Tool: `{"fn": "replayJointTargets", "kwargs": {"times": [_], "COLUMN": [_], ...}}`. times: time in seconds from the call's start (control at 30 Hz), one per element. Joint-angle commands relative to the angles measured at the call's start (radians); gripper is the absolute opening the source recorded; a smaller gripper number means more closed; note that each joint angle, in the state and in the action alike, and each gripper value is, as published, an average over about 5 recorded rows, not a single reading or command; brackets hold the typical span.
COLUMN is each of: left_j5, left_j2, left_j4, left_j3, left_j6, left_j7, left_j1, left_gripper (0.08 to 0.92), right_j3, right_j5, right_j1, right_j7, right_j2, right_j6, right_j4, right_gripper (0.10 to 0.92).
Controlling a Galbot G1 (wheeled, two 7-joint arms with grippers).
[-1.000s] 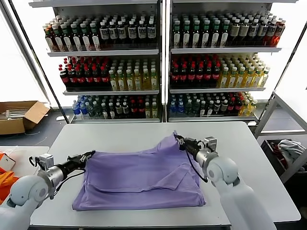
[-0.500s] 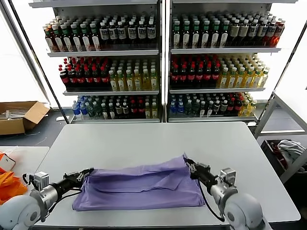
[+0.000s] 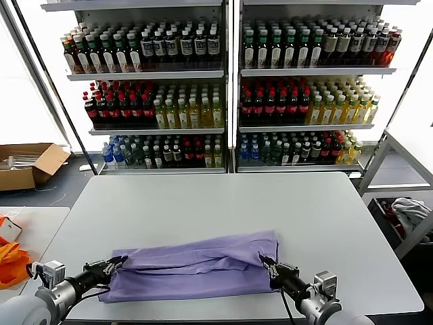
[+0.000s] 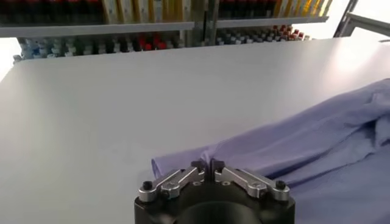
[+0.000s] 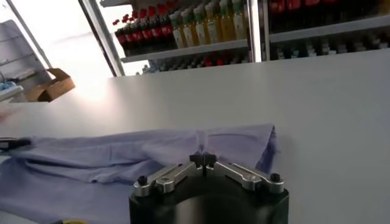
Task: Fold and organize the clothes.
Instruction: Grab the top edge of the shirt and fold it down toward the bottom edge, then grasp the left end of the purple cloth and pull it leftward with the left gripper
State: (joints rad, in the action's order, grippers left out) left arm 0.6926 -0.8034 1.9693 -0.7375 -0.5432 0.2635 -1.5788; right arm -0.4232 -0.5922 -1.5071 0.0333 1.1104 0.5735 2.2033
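The lavender T-shirt [image 3: 193, 267] lies folded into a long band near the front of the white table [image 3: 203, 203]. My left gripper [image 3: 116, 261] is shut on the shirt's left edge; in the left wrist view the gripper [image 4: 207, 165] pinches a fold of the shirt [image 4: 292, 146]. My right gripper [image 3: 266, 264] is shut on the shirt's right edge; in the right wrist view the gripper [image 5: 202, 159] pinches the fabric of the shirt [image 5: 152, 155]. Both grippers are low, near the table's front edge. No printed graphic shows.
Shelves of bottled drinks [image 3: 223, 81] stand behind the table. A cardboard box [image 3: 27, 162] lies on the floor at far left. Orange fabric [image 3: 10, 261] lies on a side table at left. A grey-white cloth bundle [image 3: 409, 210] lies at right.
Both grippers have pulled the shirt's far edge toward the front of the table, folding it over itself from a wide spread into a narrow band.
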Motion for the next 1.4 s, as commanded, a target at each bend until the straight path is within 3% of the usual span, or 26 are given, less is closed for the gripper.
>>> {"fn": "replayJointTargets", "kwargs": {"times": [0.03, 0.17, 0.3, 0.4, 0.73, 0.87, 1.17, 1.27, 1.4], "left_j5": [-0.051, -0.076, -0.117, -0.165, -0.243, -0.224, -0.184, -0.164, -0.136], "left_j2": [-0.054, -0.11, -0.174, -0.227, -0.361, -0.401, -0.439, -0.441, -0.443], "left_j4": [0.074, 0.148, 0.206, 0.222, 0.132, 0.106, 0.103, 0.111, 0.131], "left_j3": [-0.084, -0.107, -0.059, -0.006, 0.102, 0.12, 0.144, 0.143, 0.141], "left_j6": [-0.011, -0.017, 0.002, 0.038, 0.18, 0.161, 0.067, 0.039, 0.013], "left_j7": [-0.03, -0.168, -0.31, -0.364, -0.469, -0.504, -0.567, -0.58, -0.586], "left_j1": [-0.052, -0.059, -0.078, -0.102, -0.08, -0.061, -0.058, -0.071, -0.098], "left_gripper": [0.24, 0.352, 0.473, 0.56, 0.809, 0.822, 0.822, 0.789, 0.679], "right_j3": [-0.052, -0.117, -0.183, -0.236, -0.312, -0.31, -0.301, -0.299, -0.297], "right_j5": [-0.037, -0.079, 0.005, 0.095, 0.152, 0.156, 0.13, 0.114, 0.099], "right_j1": [-0.059, -0.056, -0.052, -0.064, -0.198, -0.213, -0.214, -0.209, -0.202], "right_j7": [0.01, -0.002, 0.038, 0.096, 0.174, 0.159, 0.172, 0.169, 0.167], "right_j2": [0.008, 0.031, 0.052, 0.067, 0.117, 0.132, 0.142, 0.14, 0.137], "right_j6": [-0.026, -0.087, -0.246, -0.362, -0.579, -0.589, -0.581, -0.576, -0.568], "right_j4": [0.047, 0.081, 0.061, 0.03, -0.026, -0.035, -0.011, -0.012, -0.013], "right_gripper": [0.143, 0.267, 0.389, 0.467, 0.757, 0.816, 0.823, 0.823, 0.823]}}
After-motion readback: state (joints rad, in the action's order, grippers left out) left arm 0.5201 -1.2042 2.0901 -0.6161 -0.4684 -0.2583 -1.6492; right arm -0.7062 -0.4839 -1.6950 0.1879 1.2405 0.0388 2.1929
